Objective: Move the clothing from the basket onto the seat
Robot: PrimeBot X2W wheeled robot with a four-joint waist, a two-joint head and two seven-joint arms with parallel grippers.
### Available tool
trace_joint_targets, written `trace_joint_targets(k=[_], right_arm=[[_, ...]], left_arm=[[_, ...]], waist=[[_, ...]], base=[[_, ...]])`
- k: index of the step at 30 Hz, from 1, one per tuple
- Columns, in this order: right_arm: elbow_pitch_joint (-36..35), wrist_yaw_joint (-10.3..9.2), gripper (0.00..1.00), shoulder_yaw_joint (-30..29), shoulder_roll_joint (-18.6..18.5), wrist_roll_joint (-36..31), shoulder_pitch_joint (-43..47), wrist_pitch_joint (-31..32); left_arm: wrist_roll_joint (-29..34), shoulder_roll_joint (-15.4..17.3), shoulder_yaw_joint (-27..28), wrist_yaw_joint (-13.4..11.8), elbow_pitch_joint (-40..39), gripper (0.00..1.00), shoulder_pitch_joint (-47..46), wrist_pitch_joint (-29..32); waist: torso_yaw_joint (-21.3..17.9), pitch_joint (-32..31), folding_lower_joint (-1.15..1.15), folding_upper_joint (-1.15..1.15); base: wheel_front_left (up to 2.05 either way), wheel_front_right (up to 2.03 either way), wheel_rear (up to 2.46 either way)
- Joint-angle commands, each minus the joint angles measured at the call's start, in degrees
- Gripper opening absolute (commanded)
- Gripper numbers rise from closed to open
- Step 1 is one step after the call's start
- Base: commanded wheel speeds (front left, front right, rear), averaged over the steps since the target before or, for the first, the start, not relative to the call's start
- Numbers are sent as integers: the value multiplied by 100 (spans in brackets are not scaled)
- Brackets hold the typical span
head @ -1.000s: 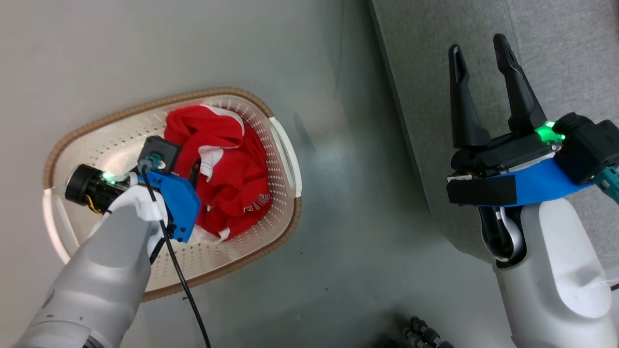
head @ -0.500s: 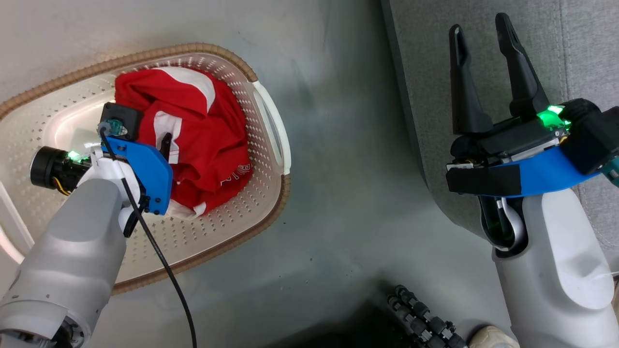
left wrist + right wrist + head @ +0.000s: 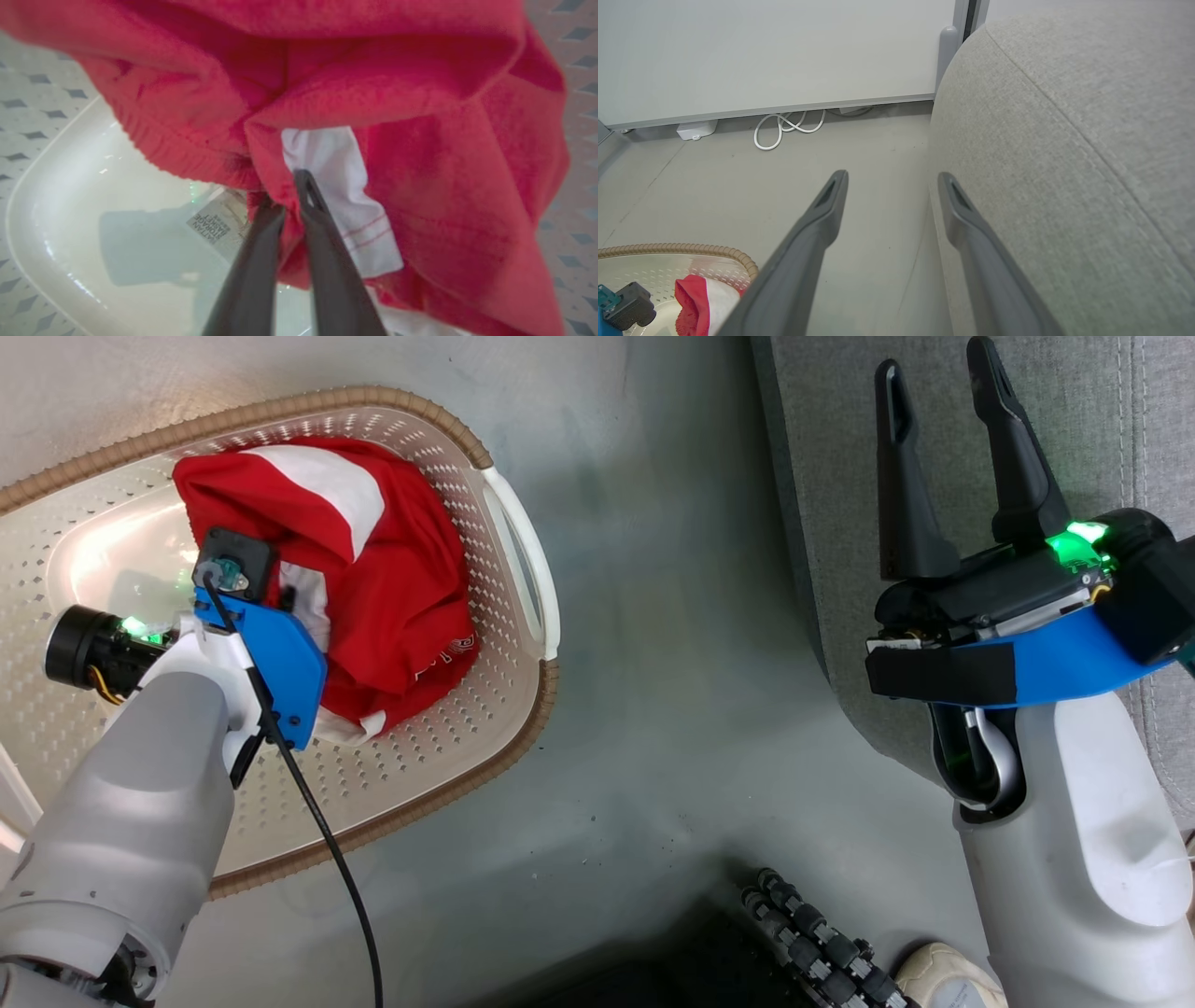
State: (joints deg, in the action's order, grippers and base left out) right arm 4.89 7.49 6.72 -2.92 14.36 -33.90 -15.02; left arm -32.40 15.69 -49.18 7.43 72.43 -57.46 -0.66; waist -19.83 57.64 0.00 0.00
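The red clothing (image 3: 401,569) with white trim lies bunched in the cream basket (image 3: 373,401) with the brown rim, at the left of the head view. In the left wrist view my left gripper (image 3: 287,191) is shut on a fold of the clothing (image 3: 420,186) beside a white cuff, above the basket floor (image 3: 93,196). My right gripper (image 3: 934,373) is open and empty, hovering over the left edge of the grey seat (image 3: 822,448). The right wrist view shows that gripper (image 3: 892,179) beside the seat (image 3: 1064,140), with the basket (image 3: 691,247) and the clothing (image 3: 689,294) at lower left.
Grey floor lies between the basket and the seat. A black ribbed hose (image 3: 812,943) and a person's shoe (image 3: 943,975) sit at the bottom edge. A white cable coil (image 3: 784,126) and a small white box (image 3: 696,130) lie along the far wall.
The head camera has shifted, so the basket sits further left and higher. My left gripper has shut on the clothing, which now bunches up around it. The right gripper stays open.
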Motion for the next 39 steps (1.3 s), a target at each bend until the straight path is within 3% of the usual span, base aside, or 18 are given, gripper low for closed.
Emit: trace_joint_targets(k=[1,17,32,39], right_arm=[[-16,1,100,-20,5,36,-114,-24],[78,1,100,-134,5,-117,-35,-24],[276,1,100,-395,3,-492,341,-24],[382,1,100,-533,2,-650,616,-24]], left_arm=[[-20,-8,-56,6,37,0,-83,-1],[-326,-251,-239,6,-58,0,58,-387],[-691,-592,-488,7,-484,0,307,-1381],[-669,-572,-200,-7,-970,0,396,-1458]], waist=[[6,-6,0,0],[263,-464,0,0],[841,-1637,0,0],[1082,-2245,0,0]], base=[[0,0,0],[0,0,0],[0,0,0],[0,0,0]])
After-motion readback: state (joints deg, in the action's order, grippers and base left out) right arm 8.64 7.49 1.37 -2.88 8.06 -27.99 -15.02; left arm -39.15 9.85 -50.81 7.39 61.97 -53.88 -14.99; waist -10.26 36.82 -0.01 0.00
